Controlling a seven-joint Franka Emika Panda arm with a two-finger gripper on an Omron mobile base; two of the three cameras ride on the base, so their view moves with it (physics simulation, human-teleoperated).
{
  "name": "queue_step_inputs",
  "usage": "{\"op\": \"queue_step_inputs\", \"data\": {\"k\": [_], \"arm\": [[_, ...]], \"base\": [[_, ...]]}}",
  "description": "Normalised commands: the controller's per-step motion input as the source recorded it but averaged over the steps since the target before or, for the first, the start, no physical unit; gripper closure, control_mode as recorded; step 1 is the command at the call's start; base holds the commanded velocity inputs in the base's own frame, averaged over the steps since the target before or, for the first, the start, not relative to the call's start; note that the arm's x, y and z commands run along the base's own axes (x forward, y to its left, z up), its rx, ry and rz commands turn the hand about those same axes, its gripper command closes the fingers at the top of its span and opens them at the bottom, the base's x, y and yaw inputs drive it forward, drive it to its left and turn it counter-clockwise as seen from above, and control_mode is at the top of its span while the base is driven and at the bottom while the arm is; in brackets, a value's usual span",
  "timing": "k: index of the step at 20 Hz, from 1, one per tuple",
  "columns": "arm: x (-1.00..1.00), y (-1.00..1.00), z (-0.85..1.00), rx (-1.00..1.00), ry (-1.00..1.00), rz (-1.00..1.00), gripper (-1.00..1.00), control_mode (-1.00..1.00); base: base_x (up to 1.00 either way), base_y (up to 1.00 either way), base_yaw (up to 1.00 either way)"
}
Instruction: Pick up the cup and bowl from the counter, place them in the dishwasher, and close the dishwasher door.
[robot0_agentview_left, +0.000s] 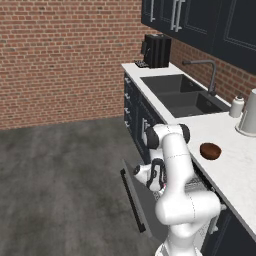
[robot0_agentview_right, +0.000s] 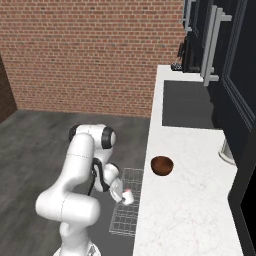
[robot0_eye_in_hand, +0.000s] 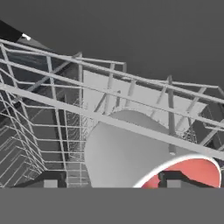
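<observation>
Reaching down beside the worktop (robot0_agentview_right: 190, 200), the arm holds its pincer (robot0_eye_in_hand: 109, 183) spread wide at the cup (robot0_eye_in_hand: 131, 153) in the wire rack (robot0_agentview_right: 125, 210).

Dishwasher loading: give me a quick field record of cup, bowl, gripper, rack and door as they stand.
cup: small white cup with pinkish-red inside, lying tilted in the rack, close in front of the fingertips
bowl: glossy dark reddish-brown round bowl, on the white marble-like counter, not yet loaded
gripper: two-finger gripper, low over the rack, jaws open, one fingertip outside the cup, the other at its open mouth
rack: pale wire rack, pulled out beside the counter edge
door: dark navy drop-down dishwasher door, open
</observation>
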Motion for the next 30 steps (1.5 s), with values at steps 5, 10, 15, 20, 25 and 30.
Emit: {"op": "queue_step_inputs", "data": {"k": [5,10,15,20,25,30], "arm": [[-0.30,0.09,0.39,0.00,-0.04,0.00,-1.00,-1.00],[-0.21,0.00,0.85,-0.02,0.00,0.00,-1.00,-1.00],[-0.15,0.00,1.00,-0.05,0.00,0.00,-1.00,-1.00],[-0.20,0.02,1.00,-0.03,0.00,0.00,-1.00,-1.00],[-0.51,0.33,1.00,0.00,-0.13,0.05,-1.00,-1.00],[-0.49,0.39,1.00,0.00,-0.40,0.10,-1.00,-1.00]], "base": [[0.00,0.00,0.00],[0.00,0.00,0.00],[0.00,0.00,0.00],[0.00,0.00,0.00],[0.00,0.00,0.00],[0.00,0.00,0.00]]}}
